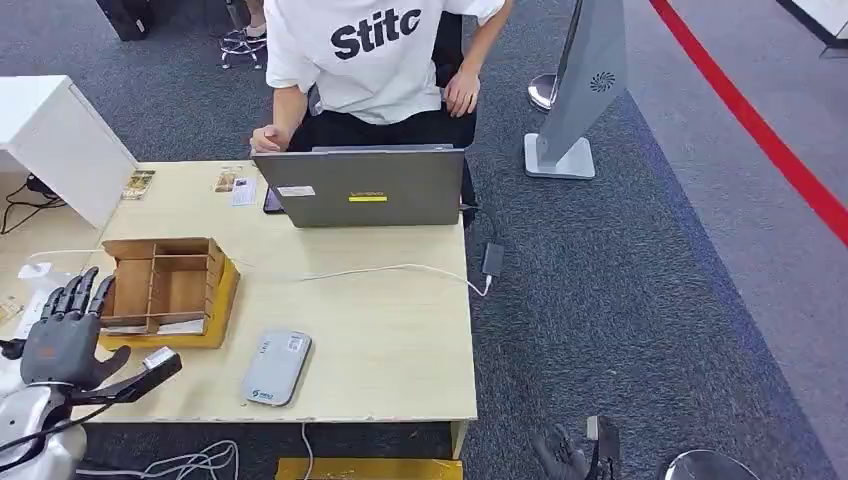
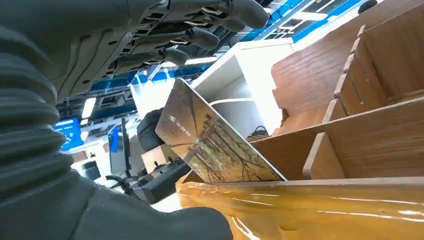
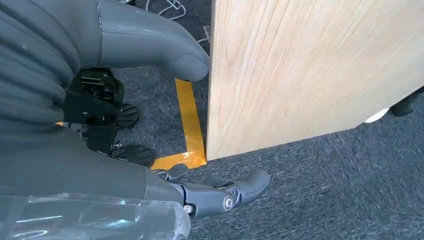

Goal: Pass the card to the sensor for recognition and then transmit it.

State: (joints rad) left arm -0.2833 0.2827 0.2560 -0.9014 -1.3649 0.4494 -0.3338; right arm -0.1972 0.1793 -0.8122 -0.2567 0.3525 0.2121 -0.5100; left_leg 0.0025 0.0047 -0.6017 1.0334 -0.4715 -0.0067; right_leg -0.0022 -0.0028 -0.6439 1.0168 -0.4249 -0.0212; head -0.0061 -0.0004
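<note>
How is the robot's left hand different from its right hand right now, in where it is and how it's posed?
The left hand is raised at table height beside the wooden organizer box; the right hand hangs low off the table's front corner, above the carpet. The left hand's fingers are spread toward the box, near a card leaning in it; the right hand's fingers are loosely curled. Both hold nothing.

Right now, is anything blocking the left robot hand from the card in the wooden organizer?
Nothing visible. The left robot hand hovers open beside the wooden organizer, and the card leans up out of a compartment, its upper edge exposed toward the fingers.
</note>
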